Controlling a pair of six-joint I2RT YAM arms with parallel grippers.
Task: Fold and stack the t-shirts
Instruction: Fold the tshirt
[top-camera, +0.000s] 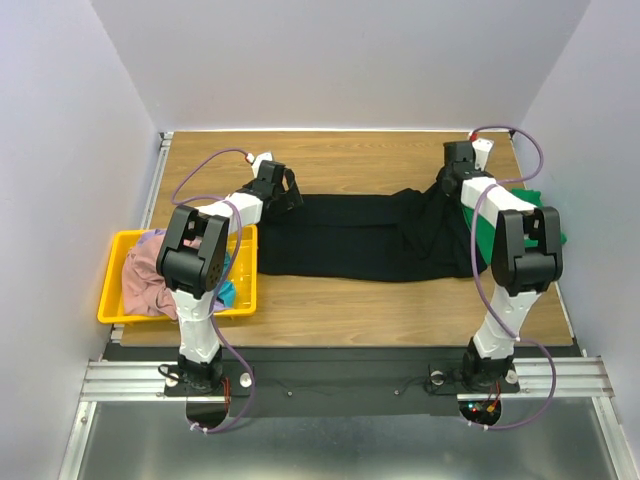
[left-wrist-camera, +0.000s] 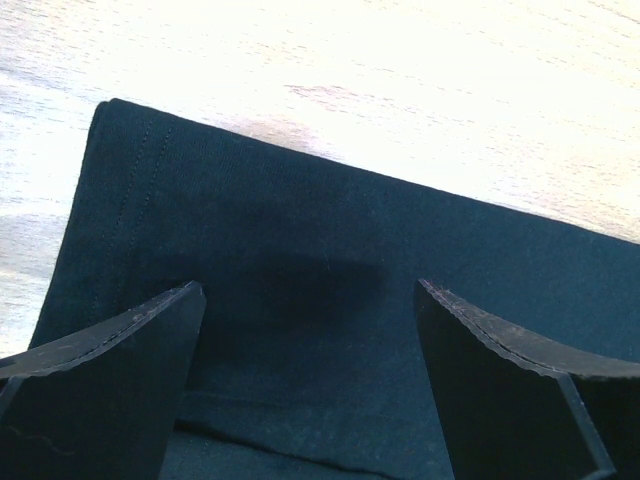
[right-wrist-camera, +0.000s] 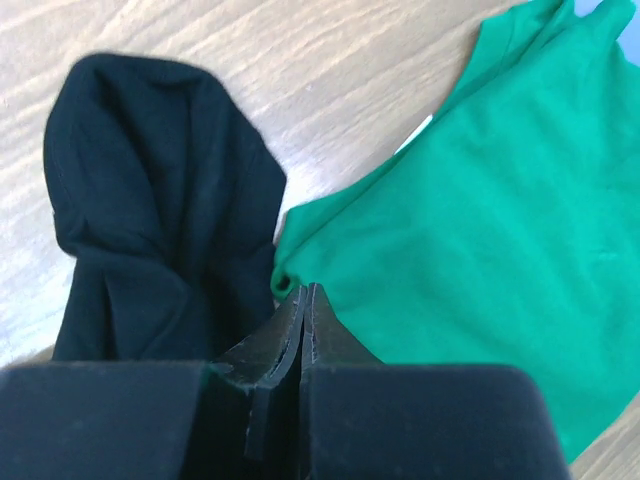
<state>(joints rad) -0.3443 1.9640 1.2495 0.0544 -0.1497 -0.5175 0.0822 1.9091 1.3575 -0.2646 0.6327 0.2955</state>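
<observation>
At 9 o'clock, left end effector (left-wrist-camera: 308, 290) open over black cloth t-shirt (left-wrist-camera: 330, 230); right end effector (right-wrist-camera: 306, 292) closed beside green cloth t-shirt (right-wrist-camera: 480, 230), 3 o'clock.

One black t-shirt (top-camera: 350, 240) was counted at mid-frame and one green t-shirt (right-wrist-camera: 500, 200) at right. One yellow bin (top-camera: 112, 300) was counted at lower left; within it one pink garment (top-camera: 145, 280), one teal garment (top-camera: 229, 291) and one lavender garment (top-camera: 155, 237) were told apart. Two arms were counted: left arm (top-camera: 197, 262), right arm (top-camera: 522, 252).
</observation>
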